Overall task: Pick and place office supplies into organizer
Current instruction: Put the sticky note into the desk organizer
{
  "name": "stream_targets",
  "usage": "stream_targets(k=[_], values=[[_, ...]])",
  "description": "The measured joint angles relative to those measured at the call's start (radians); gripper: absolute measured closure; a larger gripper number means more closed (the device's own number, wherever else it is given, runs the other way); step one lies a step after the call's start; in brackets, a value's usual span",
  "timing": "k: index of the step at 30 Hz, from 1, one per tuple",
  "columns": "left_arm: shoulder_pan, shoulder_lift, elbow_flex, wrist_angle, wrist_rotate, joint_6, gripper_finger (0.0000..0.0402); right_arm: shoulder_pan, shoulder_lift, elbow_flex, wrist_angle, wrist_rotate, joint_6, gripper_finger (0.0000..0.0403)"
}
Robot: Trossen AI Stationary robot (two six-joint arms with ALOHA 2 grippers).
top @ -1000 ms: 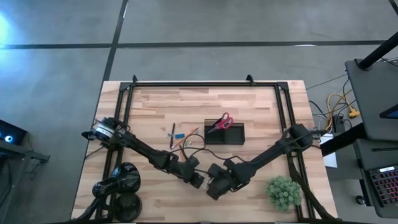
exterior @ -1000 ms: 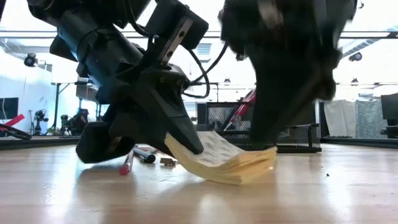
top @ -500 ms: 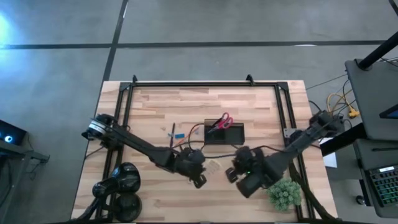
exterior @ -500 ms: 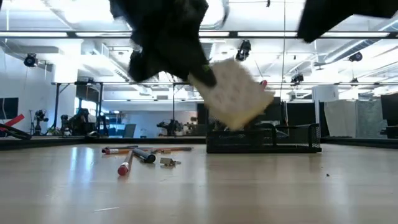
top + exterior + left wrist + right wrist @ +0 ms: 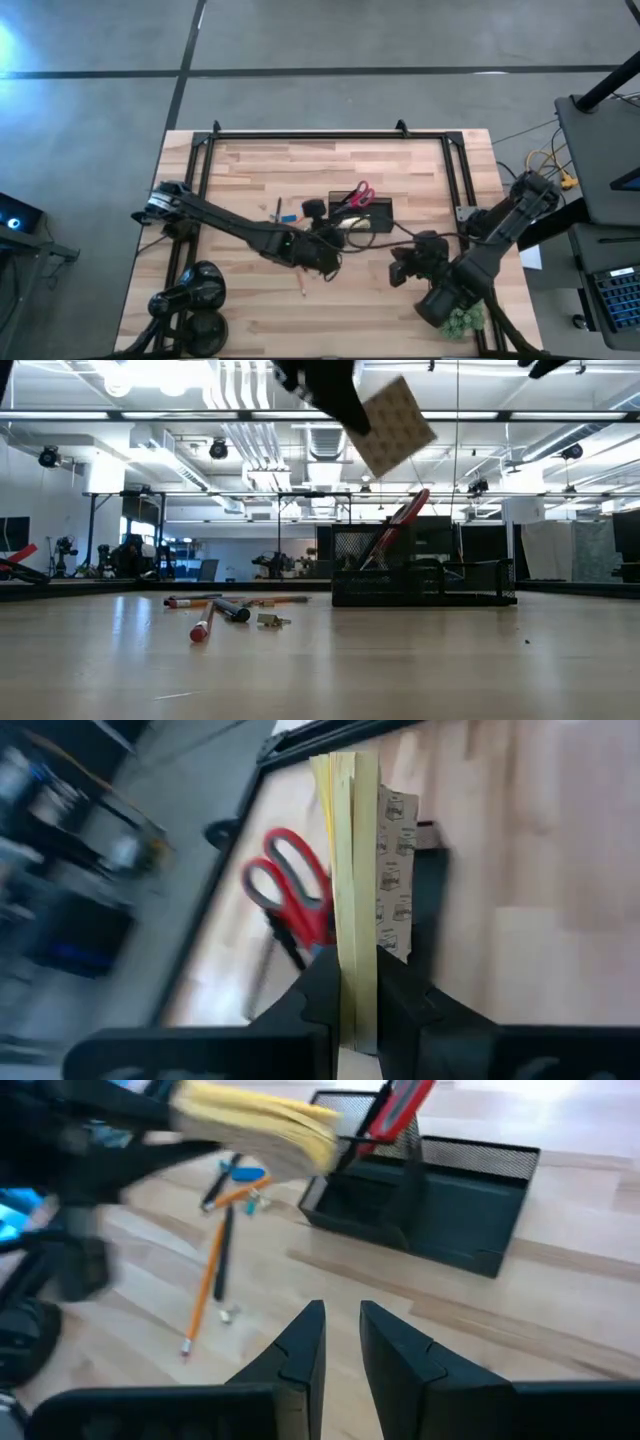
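Left gripper (image 5: 356, 1010) has lifted the square yellow paper note pad (image 5: 356, 870) off the table, fingers clamped edgewise on it, black mesh organizer (image 5: 430, 1200) just beyond for dropping in.

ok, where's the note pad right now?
The note pad is off the table, clamped in the left gripper and held in the air just beside the organizer, near the red scissors standing in it.
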Motion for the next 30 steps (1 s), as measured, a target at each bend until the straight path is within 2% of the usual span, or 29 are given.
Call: stream_targets(k=[5, 9, 14, 20, 22, 30], values=[[0.012, 0.099, 0.044, 0.061, -0.111, 0.314, 0.0385, 0.018, -0.022, 0.005, -0.004, 0.04, 0.033, 0.0344], [0.01, 0.219, 0.132, 0.035, -0.154, 0.421, 0.038, 0.029, -0.05, 0.005, -0.014, 0.058, 0.041, 0.0344], [0.01, 0.361, 0.336, -0.063, -0.23, 0.401, 0.0378, 0.038, -0.084, 0.005, -0.035, 0.059, 0.041, 0.0344], [0.038, 0.485, 0.576, -0.264, -0.191, 0.265, 0.0376, 0.04, -0.117, 0.005, -0.055, 0.059, 0.042, 0.0344], [0.045, 0.52, 0.636, -0.275, -0.171, 0.256, 0.0375, 0.04, -0.123, 0.005, -0.062, 0.058, 0.042, 0.0344], [0.059, 0.59, 0.702, -0.339, -0.11, 0.232, 0.0374, 0.04, -0.139, 0.005, -0.071, 0.037, 0.044, 0.0344]])
